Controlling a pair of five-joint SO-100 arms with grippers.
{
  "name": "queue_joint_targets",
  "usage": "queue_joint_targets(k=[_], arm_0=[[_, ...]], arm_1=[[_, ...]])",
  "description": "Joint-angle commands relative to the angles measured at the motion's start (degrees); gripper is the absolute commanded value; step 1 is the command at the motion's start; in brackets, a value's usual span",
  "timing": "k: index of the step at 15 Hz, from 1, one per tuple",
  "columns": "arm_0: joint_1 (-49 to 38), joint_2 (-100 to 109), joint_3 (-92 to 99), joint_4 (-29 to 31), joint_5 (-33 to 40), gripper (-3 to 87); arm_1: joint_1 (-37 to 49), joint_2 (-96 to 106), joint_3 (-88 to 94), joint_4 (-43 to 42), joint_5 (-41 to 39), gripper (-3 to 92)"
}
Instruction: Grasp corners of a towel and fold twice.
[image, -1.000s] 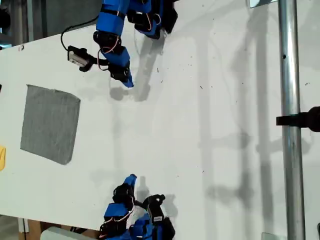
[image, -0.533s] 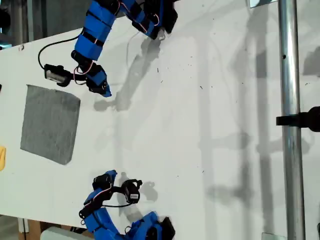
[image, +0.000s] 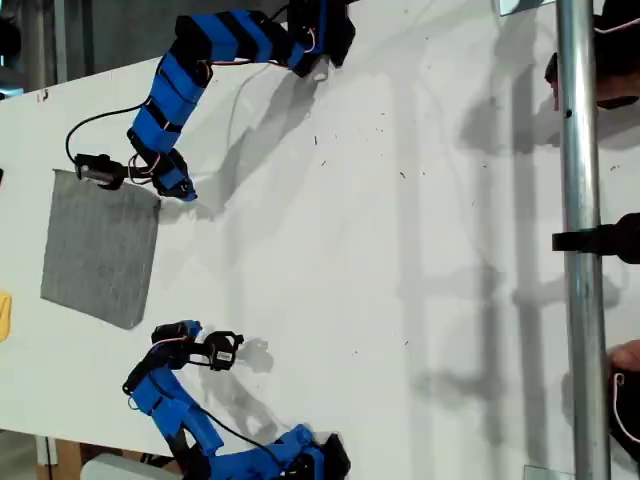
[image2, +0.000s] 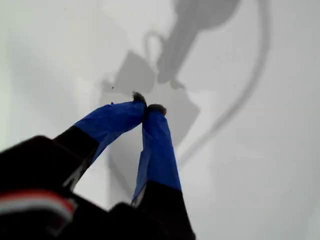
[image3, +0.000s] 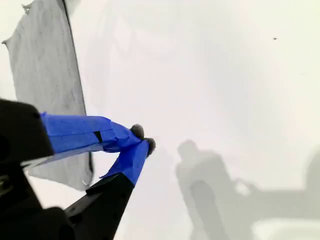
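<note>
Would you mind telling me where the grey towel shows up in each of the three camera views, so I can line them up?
Exterior view: the towel lies flat near the exterior view's left edge, between the two arms.
First wrist view: not in it; only bare table behind the shut fingertips.
Second wrist view: the towel lies behind my second gripper.
Shared landmark: the white table.

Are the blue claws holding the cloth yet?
No. My first gripper and my second gripper are both shut on nothing, above bare table. The towel lies flat, untouched.
</note>
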Motion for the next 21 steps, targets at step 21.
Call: queue_joint_targets(k=[21], arm_0=[[-15.9,-28.7,-22.4,-47.9,-3.4,-2.5]], arm_1=[[9.7,-26.5,-19.5,-42.9,10.8,-0.3]])
